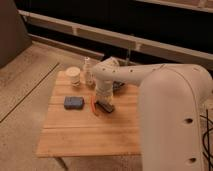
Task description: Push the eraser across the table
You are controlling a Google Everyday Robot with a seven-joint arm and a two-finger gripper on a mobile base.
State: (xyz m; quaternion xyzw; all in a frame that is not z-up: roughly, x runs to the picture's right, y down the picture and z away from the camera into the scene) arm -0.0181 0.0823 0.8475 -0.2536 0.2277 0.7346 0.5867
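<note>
From where I stand, the robot's big white arm point(131, 76) reaches in from the right and bends down over the middle of the light wooden desk point(90, 136). Its tool point(103, 97) points straight down and sits right over the eraser point(105, 107). I cannot tell for sure whether it is touching the block or still above it. I also cannot tell whether the tool is open or closed, as the wrist hides that part.

The eraser is a small dark block lying flat on the plank-striped top, roughly mid-desk and a little right of centre. Just beside it on the left lies a thin orange-red implement point(94, 106), angled and close enough that the two may touch. Further left, set apart from both, is a blue pad point(73, 102).

At the desk's far edge stand a white cup point(73, 75) and, just right of it, a small pale bottle point(88, 71) — both upright. The near half of the desk shows only wood.
</note>
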